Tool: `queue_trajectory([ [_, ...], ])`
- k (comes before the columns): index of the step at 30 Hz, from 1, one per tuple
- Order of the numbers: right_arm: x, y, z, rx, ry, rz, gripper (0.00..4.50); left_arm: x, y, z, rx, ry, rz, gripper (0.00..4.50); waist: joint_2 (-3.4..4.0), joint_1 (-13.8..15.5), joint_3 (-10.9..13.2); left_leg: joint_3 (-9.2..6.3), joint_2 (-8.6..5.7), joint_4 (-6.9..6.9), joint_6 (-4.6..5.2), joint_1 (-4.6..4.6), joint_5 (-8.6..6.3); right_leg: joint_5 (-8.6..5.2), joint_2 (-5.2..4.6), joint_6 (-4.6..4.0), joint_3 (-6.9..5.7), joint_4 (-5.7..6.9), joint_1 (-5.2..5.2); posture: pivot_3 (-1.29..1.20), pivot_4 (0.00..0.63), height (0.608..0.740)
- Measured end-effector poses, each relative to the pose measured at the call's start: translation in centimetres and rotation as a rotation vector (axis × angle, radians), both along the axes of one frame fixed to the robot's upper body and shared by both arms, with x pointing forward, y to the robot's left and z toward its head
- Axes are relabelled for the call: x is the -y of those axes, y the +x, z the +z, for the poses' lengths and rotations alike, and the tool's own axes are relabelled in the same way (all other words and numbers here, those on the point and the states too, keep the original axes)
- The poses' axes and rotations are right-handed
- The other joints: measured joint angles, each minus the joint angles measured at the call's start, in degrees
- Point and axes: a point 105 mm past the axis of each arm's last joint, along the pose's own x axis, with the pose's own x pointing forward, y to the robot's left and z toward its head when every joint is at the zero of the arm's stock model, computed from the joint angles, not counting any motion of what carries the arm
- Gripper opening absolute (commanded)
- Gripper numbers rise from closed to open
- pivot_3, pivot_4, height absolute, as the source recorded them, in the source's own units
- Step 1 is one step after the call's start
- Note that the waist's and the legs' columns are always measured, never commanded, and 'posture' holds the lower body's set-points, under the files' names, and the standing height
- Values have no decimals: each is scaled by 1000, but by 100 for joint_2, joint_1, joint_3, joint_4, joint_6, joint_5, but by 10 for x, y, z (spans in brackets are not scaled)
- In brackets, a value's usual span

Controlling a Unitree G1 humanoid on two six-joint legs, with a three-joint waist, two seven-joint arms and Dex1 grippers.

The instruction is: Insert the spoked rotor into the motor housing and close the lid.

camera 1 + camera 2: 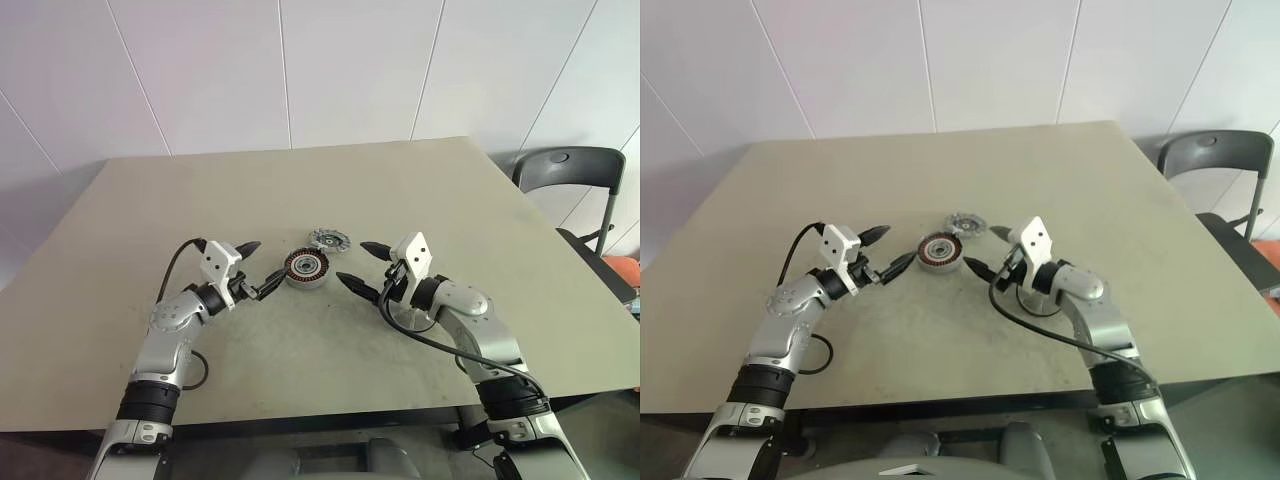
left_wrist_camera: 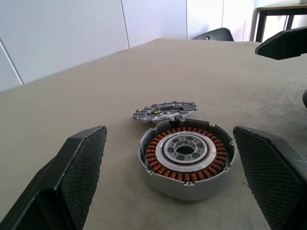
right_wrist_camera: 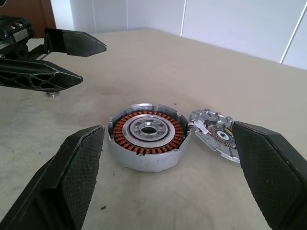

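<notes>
Closest to the robot, the left pincer [image 1: 256, 268] and the right pincer [image 1: 364, 267] both hang just above the table [image 1: 120, 330], spread wide and holding nothing. They point in at each other. Between them sits the motor housing [image 1: 306, 268], flat on the table with its copper ring facing up. One left fingertip is very near its rim. Just behind it lies the lid, touching or almost touching the housing. Farther back, the table is bare.

The lid is thin and flat, so a pincer could slip off it. A bump could also push the housing away.
</notes>
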Motion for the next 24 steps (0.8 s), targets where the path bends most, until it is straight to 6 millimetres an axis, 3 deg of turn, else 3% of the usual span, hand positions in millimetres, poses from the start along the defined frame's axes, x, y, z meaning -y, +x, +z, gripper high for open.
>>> queue_trajectory([
  [24, 1, -4, -3, -10, 5, -4, 4464, 3, -2, 3, -8, -1, -25, 4500, 0, -3, 0, 2, 2, 6, 0, 0, 0, 3, 3, 0, 1, 1, 2, 0, 0, 740],
])
